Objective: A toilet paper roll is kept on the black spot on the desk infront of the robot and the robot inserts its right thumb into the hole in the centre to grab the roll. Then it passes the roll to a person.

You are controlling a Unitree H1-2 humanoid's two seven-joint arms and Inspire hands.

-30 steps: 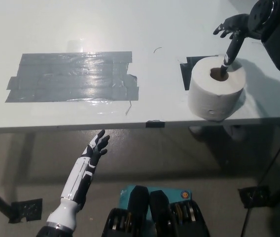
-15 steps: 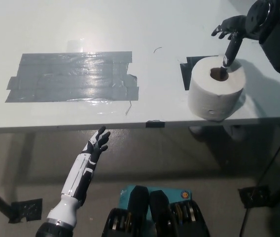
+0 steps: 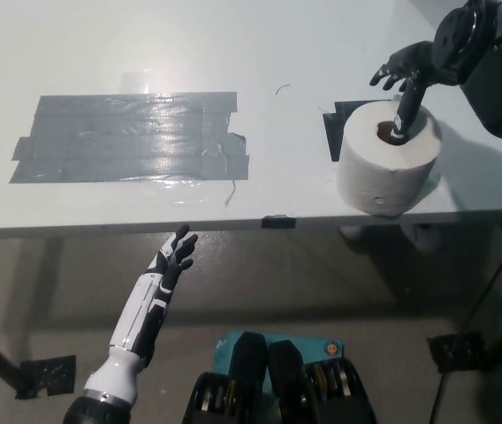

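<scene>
toilet paper roll upright near the front right edge of the white tabletop, partly covering a black spot whose corner shows at the roll's left. right robot hand black, poised over the roll from behind, thumb pointing down with its tip inside the brown centre hole. other fingers spread apart and off the paper, not clenched, nothing grasped yet. roll resting fully on the tabletop. left robot hand white with dark fingers, held out short of the front edge of the tabletop at lower left, released, fingers apart and empty. large patch of grey tape stuck flat on the left half of the tabletop, well apart from the roll. small dark tab on the front edge between tape and roll.
</scene>
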